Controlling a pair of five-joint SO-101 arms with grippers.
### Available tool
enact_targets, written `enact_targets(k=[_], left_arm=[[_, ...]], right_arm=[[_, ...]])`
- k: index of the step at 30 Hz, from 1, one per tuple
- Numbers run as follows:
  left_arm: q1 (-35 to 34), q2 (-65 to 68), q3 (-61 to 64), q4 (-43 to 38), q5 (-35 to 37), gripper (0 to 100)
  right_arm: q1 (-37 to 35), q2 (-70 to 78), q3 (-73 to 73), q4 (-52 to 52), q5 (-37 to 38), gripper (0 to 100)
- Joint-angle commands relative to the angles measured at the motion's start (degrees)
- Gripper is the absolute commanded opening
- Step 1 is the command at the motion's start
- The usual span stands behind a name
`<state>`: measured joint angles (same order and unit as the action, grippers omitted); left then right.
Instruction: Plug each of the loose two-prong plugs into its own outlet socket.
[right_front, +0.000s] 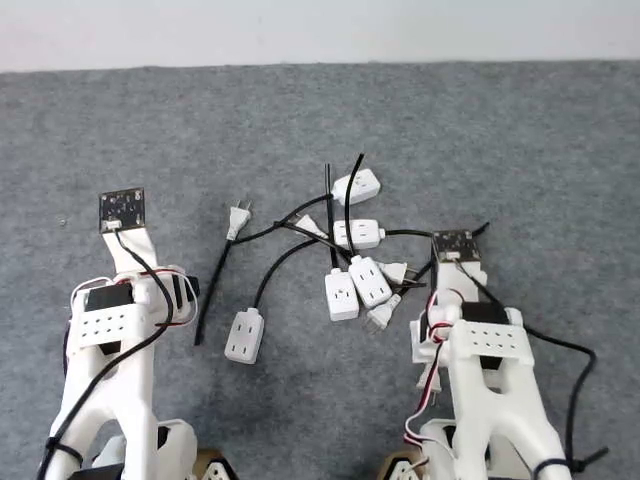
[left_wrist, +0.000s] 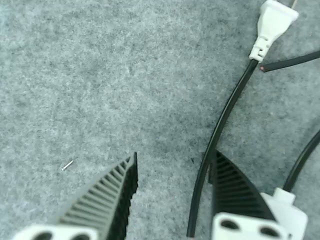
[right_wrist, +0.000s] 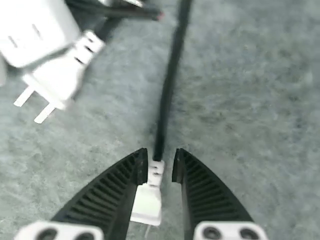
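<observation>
My left gripper (left_wrist: 172, 160) is open just above the grey mat, with a black cord (left_wrist: 220, 130) running past its fingertip (left_wrist: 220, 165). That cord ends in a loose white two-prong plug (left_wrist: 272, 22) (right_front: 237, 218) farther off, and a white socket block (left_wrist: 287, 212) (right_front: 245, 335) lies beside the finger. My right gripper (right_wrist: 160, 152) is narrowly open and straddles a white plug (right_wrist: 147, 202) lying on the mat, a gap showing on one side. Another loose plug (right_wrist: 52, 82) lies near a socket block (right_wrist: 30, 25).
Several white socket blocks (right_front: 341, 295) (right_front: 360, 234) (right_front: 358, 186) and tangled black cords (right_front: 290, 225) lie between the two arms. Two more plugs (right_front: 395, 272) (right_front: 383, 315) lie close to the right arm. Bare grey mat (right_front: 450, 130) stretches beyond the tangle and to the far left.
</observation>
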<state>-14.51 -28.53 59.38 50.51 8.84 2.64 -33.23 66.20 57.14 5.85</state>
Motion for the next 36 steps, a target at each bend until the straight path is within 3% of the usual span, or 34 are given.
enact_targets(k=[1, 15, 30, 34, 36], left_arm=[[0.5, -0.2, -0.4, 0.3, -0.8, 22], [0.5, -0.2, -0.4, 0.0, -0.8, 22], [0.5, -0.2, -0.4, -0.1, -0.8, 22], [0.5, -0.2, -0.4, -0.1, -0.8, 22], [0.5, -0.2, -0.4, -0.1, -0.8, 22]], right_arm=[[1.1, -0.6, -0.5, -0.7, 0.0, 9.8], [0.7, -0.6, 0.1, 2.4, 6.8, 9.8], [-3.5, -0.6, 1.9, 2.9, 6.9, 9.1], [-3.3, -0.6, 1.9, 2.9, 7.3, 0.1], [-3.2, -0.5, 1.9, 2.9, 7.3, 1.5]])
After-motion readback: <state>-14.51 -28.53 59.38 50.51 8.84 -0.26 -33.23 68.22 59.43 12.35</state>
